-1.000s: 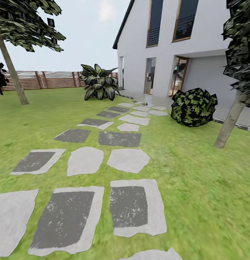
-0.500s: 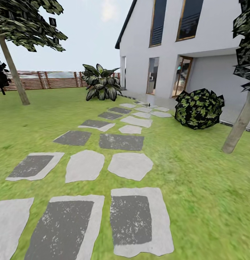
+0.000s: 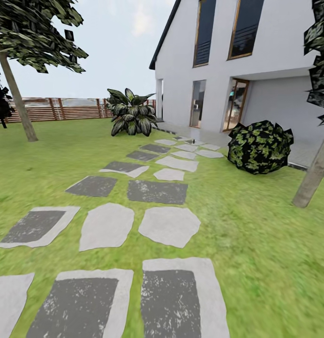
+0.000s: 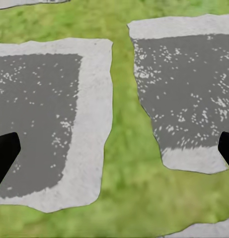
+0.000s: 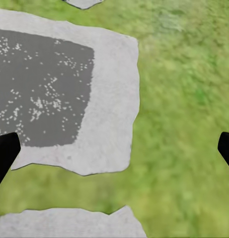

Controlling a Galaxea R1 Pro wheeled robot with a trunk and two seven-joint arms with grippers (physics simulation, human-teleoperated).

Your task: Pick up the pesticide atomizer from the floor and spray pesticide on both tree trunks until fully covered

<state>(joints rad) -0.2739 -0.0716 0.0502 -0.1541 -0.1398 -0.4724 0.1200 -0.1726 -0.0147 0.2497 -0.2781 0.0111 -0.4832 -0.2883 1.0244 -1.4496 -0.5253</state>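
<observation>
Crossing lawn (image 3: 255,253) along a stepping-stone path (image 3: 169,225) toward white house (image 3: 255,61); transit stage judged, nothing in hand.

- Trees: one trunk (image 3: 17,101) at 10 o'clock, near slat fence (image 3: 72,108); second trunk (image 3: 314,173) at 3 o'clock, leaning, canopy cut off by frame edge. Both bare grey-brown, well apart, path between them.
- Atomizer: not identified. Small dark speck (image 3: 193,141) on far stones at 12 o'clock, too small to name.
- Other plants: striped broad-leaf plant (image 3: 130,112) at 11 o'clock; round dark bush (image 3: 260,146) at 1 o'clock, beside house.
- Left gripper (image 4: 114,153): fingers spread wide, dark tips at opposite frame edges, empty, above two dark-centred slabs (image 4: 186,94) with a grass strip between.
- Right gripper (image 5: 114,153): fingers likewise spread, empty, above one slab edge (image 5: 112,99) and grass.

Risks, judged:
- Passing the atomizer unseen, since the forward-aimed head camera leaves the ground near the base out of frame.
- Mistaking bush or striped plant for a spray target; neither has a bare trunk.
- Steering toward the 3 o'clock trunk before collecting the atomizer, costing a return trip.
- Clipping the bush when turning right off the path.
- Leaving a trunk's far side unsprayed if approached from one side alone.
</observation>
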